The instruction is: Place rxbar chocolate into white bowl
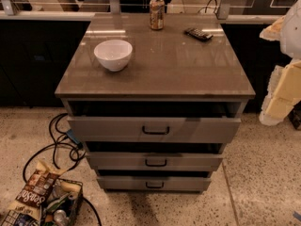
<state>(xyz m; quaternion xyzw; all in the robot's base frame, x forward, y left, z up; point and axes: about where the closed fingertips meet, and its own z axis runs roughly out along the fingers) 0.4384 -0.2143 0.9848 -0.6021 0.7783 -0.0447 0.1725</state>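
Observation:
The rxbar chocolate (198,34) is a small flat dark bar lying at the back right of the brown cabinet top (169,69). The white bowl (113,54) stands upright on the left part of the top and looks empty. My gripper (281,97) shows as white and cream-coloured parts at the right edge of the view. It is beside the cabinet's right side, off the top, well to the right of the bar and far from the bowl. Nothing is seen in it.
A tan drink can (156,13) stands upright at the back middle, left of the bar. The cabinet has three drawers (155,130), slightly pulled out. On the floor at the left lie black cables (59,145) and a wire basket with snack bags (42,201).

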